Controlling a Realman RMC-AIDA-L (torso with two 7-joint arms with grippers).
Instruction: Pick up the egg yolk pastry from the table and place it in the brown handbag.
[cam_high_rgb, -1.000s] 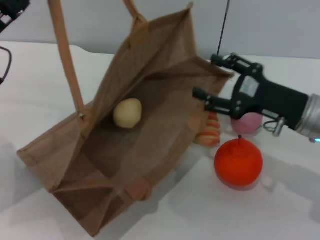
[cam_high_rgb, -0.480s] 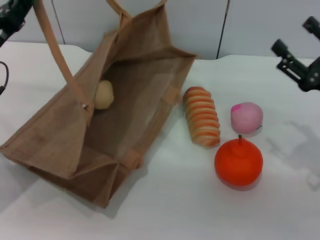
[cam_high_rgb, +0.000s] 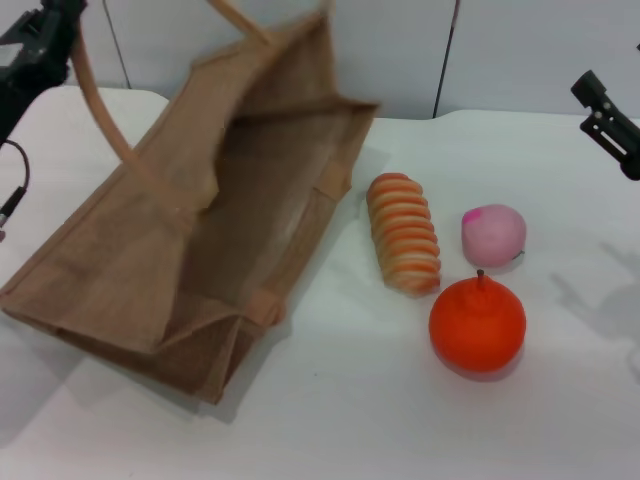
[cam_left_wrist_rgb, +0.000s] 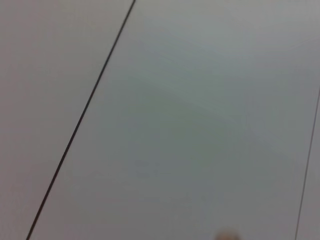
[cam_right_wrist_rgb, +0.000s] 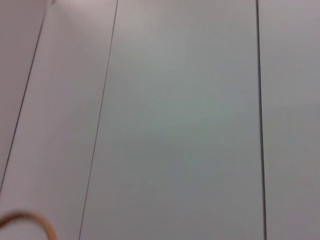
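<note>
Head view: no egg yolk pastry anywhere on the table (cam_high_rgb: 400, 420). Only a ridged bread roll (cam_high_rgb: 403, 232), a pink ball (cam_high_rgb: 493, 234) and an orange (cam_high_rgb: 477, 325) out there, all on the right. Brown handbag (cam_high_rgb: 130, 260) lying tipped on the left side, mouth facing up and toward the roll, long axis running from near-left base to far-right rim. Nothing pale visible inside either; probably tucked behind the sagging front panel, but can't confirm from this angle.

Left gripper (cam_high_rgb: 40, 50) up at the far-left corner, right against the raised handle (cam_high_rgb: 95, 110). Looks like holding it up, though grip state unreadable. Right gripper (cam_high_rgb: 605, 120) high at the far-right edge, well apart from the bag and above the fruit, carrying nothing visible; open or closed can't tell, mostly cropped.

Wrist views: wall panels and a bit of bag handle in the right one, no help.

Key relation: bag on the left arm's side, well across the table from the right gripper. Placement judged done.
</note>
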